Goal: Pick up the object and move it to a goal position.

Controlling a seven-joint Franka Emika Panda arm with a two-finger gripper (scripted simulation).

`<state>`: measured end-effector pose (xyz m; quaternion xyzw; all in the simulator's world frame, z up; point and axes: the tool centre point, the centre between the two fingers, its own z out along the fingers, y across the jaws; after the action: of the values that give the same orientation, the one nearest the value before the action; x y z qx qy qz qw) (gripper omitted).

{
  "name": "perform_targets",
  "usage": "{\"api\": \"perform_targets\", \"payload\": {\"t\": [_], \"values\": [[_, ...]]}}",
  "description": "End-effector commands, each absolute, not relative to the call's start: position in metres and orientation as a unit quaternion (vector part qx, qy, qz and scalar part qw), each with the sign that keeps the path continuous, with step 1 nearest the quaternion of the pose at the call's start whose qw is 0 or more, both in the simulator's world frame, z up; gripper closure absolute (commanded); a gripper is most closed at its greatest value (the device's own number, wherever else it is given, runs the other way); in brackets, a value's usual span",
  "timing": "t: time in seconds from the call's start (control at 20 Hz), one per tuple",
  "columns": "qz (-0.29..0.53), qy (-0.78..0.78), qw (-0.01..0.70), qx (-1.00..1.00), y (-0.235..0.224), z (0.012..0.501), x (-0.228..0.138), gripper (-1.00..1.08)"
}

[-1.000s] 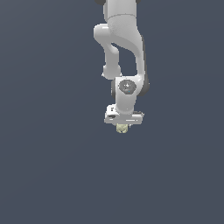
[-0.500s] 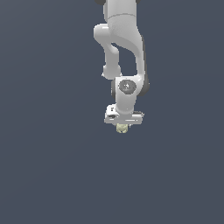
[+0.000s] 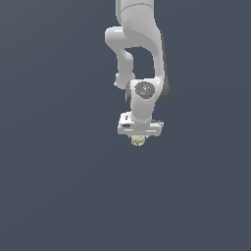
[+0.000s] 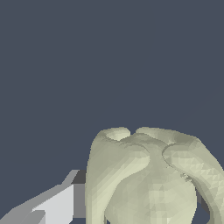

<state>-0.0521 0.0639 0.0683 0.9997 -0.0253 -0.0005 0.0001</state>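
Against the flat dark slate-blue background [image 3: 54, 186] of the exterior view, no brand, label or readable writing showed anywhere; the only mark on the white arm [image 3: 139, 44] was a round grey disc with a few tiny coloured specks on the wrist joint [image 3: 144, 89], too small to make out as text. Below that joint the gripper [image 3: 139, 138] pointed straight down, its broad white body forming a flat bar across the view. Directly beneath the bar's middle sat the object [image 3: 138, 141], a small pale yellow-green lump, much narrower than the bar and tucked up against its underside. The fingers themselves could not be made out in that view. From the wrist view, the object [image 4: 148, 179] filled much of the picture, lumpy and lobed with darker seams running between its rounded ridges. A pale grey and white finger [image 4: 59, 203] pressed flat against one side of it, with a darker pad face meeting the object's surface; the opposite finger was nearly hidden behind the lump. The jaws stood closed onto the object, gripping it between them, with nothing but plain background beyond it.
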Motion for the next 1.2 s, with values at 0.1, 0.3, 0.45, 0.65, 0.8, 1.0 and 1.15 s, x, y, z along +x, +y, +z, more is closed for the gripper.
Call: {"api": "perform_targets", "payload": {"t": [0.1,0.3,0.45,0.65,0.8,1.0,1.15], "values": [[0.000,-0.025,0.000,1.000,0.068,0.098,-0.055,1.08],[0.000,-0.025,0.000,1.000,0.074,0.134,-0.059,1.08],[0.000,-0.025,0.000,1.000,0.079,0.165,-0.062,1.08],[0.000,-0.025,0.000,1.000,0.086,0.211,-0.067,1.08],[0.000,-0.025,0.000,1.000,0.091,0.244,-0.070,1.08],[0.000,-0.025,0.000,1.000,0.097,0.287,-0.074,1.08],[0.000,-0.025,0.000,1.000,0.102,0.319,-0.076,1.08]]}}
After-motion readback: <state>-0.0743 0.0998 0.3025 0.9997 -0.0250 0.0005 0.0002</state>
